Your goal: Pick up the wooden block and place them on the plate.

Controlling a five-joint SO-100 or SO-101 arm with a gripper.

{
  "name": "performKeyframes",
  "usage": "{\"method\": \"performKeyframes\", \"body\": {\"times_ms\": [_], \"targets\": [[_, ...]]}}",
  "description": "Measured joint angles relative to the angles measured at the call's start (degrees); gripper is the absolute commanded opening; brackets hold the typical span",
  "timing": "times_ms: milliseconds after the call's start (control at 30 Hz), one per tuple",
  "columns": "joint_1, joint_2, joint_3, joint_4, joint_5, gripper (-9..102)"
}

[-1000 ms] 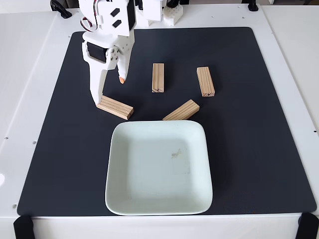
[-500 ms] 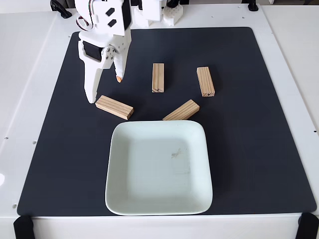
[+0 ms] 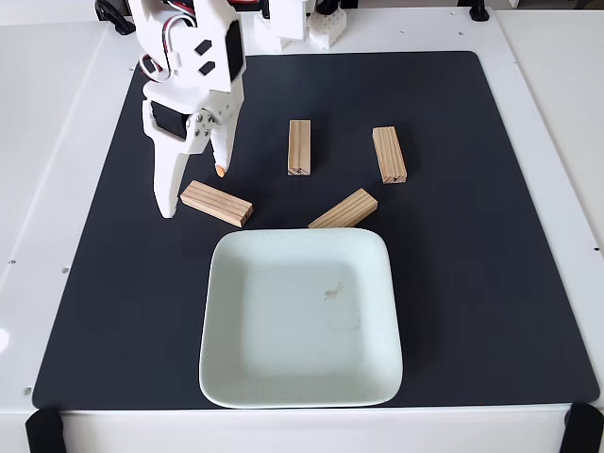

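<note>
Your tool (image 3: 192,192) has slid left and now hangs wide open, empty, over the block (image 3: 216,203) just above the plate (image 3: 219,283); no grasp yet.

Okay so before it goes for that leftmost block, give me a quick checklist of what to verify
1. Jaws open: ok. The gripper stands spread, one tip left of the leftmost wooden block, the orange tip above its upper edge.
2. Block straddled: not ok. The jaws sit at its left end, not around its middle.
3. Block free: ok. It lies flat on the black mat, apart from the others.
4. Plate ready: ok. Nothing lies in it, only a faint smudge.
5. Path to the plate: ok. No block lies between; the angled block touches the rim further right.
6. Jaw height above the mat: cannot tell.
</note>
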Motion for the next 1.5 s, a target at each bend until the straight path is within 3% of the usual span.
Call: {"method": "performKeyframes", "body": {"times_ms": [1500], "targets": [[-2.0,-9.4,-7.0,-0.1,-0.4,38]]}}
